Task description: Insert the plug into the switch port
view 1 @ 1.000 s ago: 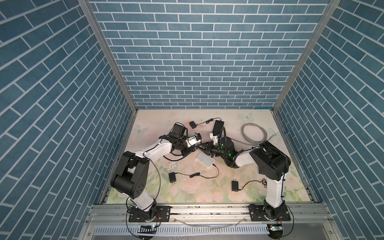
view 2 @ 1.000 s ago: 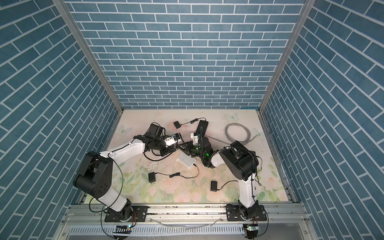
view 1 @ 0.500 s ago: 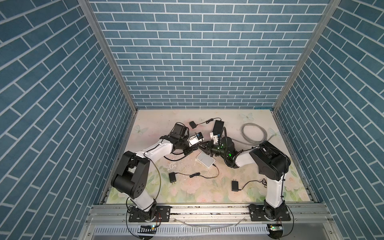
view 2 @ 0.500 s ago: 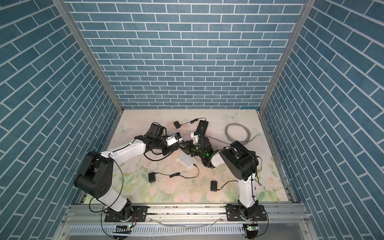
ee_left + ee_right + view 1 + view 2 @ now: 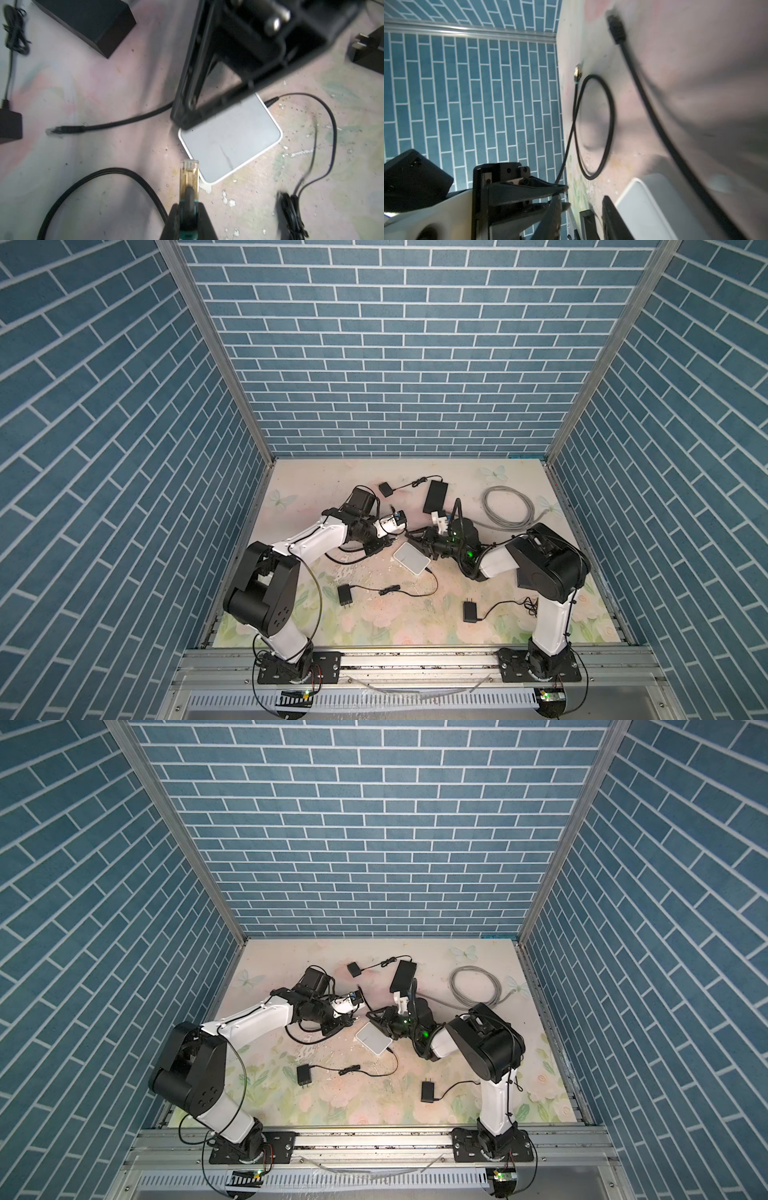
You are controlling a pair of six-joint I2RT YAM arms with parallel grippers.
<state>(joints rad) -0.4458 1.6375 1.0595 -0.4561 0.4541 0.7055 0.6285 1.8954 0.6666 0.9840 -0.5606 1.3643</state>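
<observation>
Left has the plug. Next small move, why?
Probably swing the left end effector until the plug faces a port on the switch: plug is gripped, its tip sits at a switch edge in the left wrist view, and no port shows there.

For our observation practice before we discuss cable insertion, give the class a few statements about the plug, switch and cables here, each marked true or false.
1. The left end effector pinches the plug. True.
2. The plug sits inside the switch. False: it is held outside, fully visible.
3. A thin black lead enters the switch. True.
4. The grey coiled cable lies on the switch. False: in a top view it lies apart, further back and right.
</observation>
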